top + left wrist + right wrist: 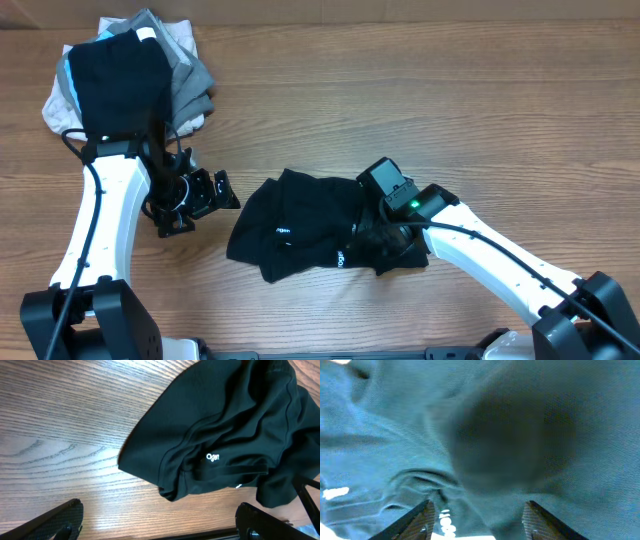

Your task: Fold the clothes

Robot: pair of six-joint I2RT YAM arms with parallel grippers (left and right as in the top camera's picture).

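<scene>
The clothes are one black shirt (300, 225) lying crumpled at the middle of the table, with small white lettering (213, 457) on a fold. In the left wrist view the shirt (230, 425) fills the upper right. My left gripper (205, 205) hangs just left of the shirt, open wide over bare wood (160, 515), touching nothing. My right gripper (385, 235) is down on the shirt's right part. Its jaws stand apart (479, 507) with the fabric (520, 435) close in front of them and no fold pinched.
A stacked pile of garments (130, 70), black on top over grey and pale pieces, sits at the far left corner behind the left arm. Wooden tabletop (450, 110) stretches behind and to the right of the shirt.
</scene>
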